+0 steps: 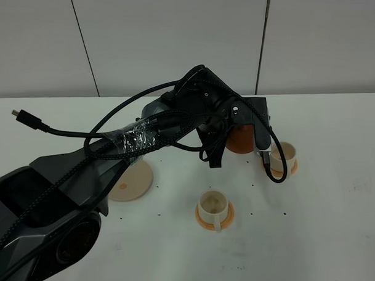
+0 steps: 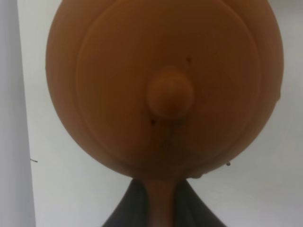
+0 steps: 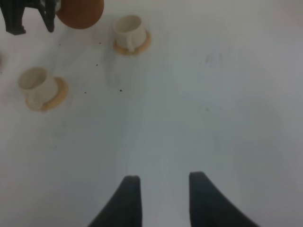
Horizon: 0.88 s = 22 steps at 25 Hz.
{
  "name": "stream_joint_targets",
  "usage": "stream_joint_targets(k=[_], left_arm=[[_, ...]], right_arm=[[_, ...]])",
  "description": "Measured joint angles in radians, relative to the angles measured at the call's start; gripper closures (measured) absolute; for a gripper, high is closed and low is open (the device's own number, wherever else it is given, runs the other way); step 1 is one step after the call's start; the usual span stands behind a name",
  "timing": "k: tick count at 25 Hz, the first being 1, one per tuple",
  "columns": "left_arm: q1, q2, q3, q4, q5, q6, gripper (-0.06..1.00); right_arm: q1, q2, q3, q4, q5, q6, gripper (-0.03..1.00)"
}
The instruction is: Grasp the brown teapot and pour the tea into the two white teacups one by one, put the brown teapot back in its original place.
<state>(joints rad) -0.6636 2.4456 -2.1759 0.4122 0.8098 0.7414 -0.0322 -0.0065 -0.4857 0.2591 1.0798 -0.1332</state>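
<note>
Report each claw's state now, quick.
Left claw: closed, holding the round reddish-brown clay teapot.
Right claw: open, holding nothing.

The brown teapot (image 2: 165,90) looks matt clay, the table (image 1: 332,232) smooth white.

We take this for a robotics lab or test room. A bare white table (image 1: 332,244) fills the scene, and its far edge meets a plain pale wall (image 1: 178,41) of flat panels split by thin dark seams. A black robot arm (image 1: 69,179) reaches over the table. Braided cables (image 1: 64,135) are bound to it with shiny tape (image 1: 141,137), and one loose plug (image 1: 16,113) lies near the table's far left corner. The only wares are a teapot (image 1: 240,139), a round beige plate, a near cup (image 1: 213,203) and a far cup (image 1: 284,153), set out like test props. Dark specks (image 1: 285,213) dot the table.
</note>
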Motion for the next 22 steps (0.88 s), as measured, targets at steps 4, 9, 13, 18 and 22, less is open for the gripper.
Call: stream_joint_targets(k=[4,9,13,18,22], left_arm=[[0.0,0.0,0.0,0.0,-0.001,0.0,0.77],[0.0,0.0,0.0,0.0,-0.001,0.0,0.77],[0.0,0.001,-0.002,-0.001,0.0,-0.001,0.77],[0.0,0.003,-0.003,-0.001,0.034,-0.004,0.77],[0.0,0.005,-0.003,-0.001,0.059,-0.004,0.77]], right_arm=[[0.0,0.0,0.0,0.0,0.0,0.0,0.72],[0.0,0.0,0.0,0.0,0.0,0.0,0.72],[0.0,0.0,0.0,0.0,0.0,0.0,0.72],[0.0,0.0,0.0,0.0,0.0,0.0,0.72],[0.0,0.0,0.0,0.0,0.0,0.0,0.72]])
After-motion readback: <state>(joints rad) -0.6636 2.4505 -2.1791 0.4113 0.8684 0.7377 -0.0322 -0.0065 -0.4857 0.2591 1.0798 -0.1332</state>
